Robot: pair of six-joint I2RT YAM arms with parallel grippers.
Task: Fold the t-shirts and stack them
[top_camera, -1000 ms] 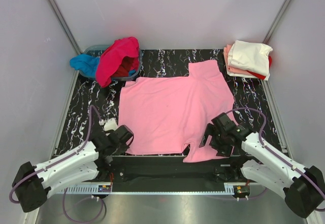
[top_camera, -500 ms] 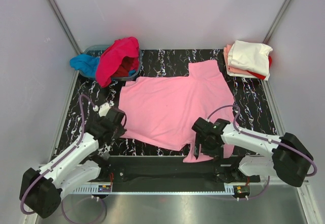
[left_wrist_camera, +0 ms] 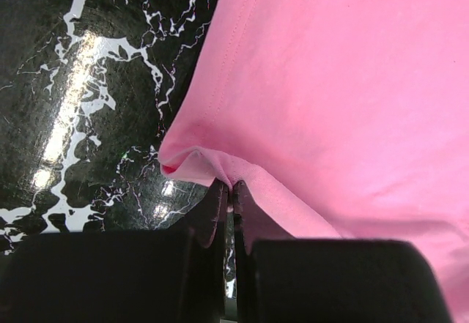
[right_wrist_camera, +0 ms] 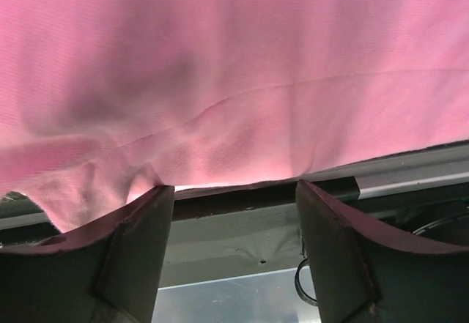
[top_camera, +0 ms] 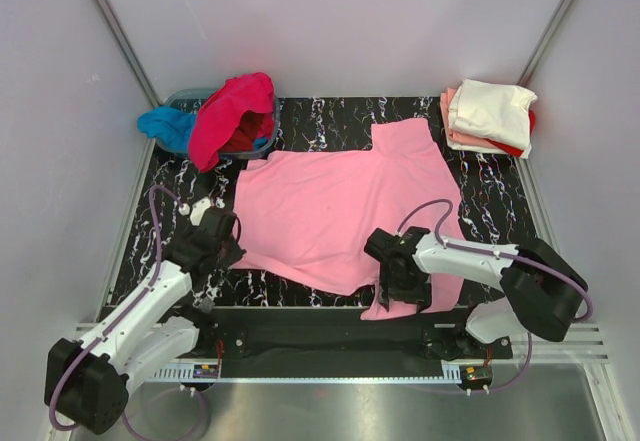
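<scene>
One light pink t-shirt (top_camera: 340,211), hem in left gripper (left_wrist_camera: 233,188), right gripper (right_wrist_camera: 234,191) wide.

Pale walls (top_camera: 330,21) w/ metal corner rails (top_camera: 117,31), black marbled tabletop (top_camera: 320,123), prob. glossy.

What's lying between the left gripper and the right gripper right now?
The light pink t-shirt. Its near hem stretches across the table between the left gripper and the right gripper, as the top external view shows.

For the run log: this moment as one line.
left pincer shut on light pink cloth t-shirt edge | right pincer open at near edge
</scene>
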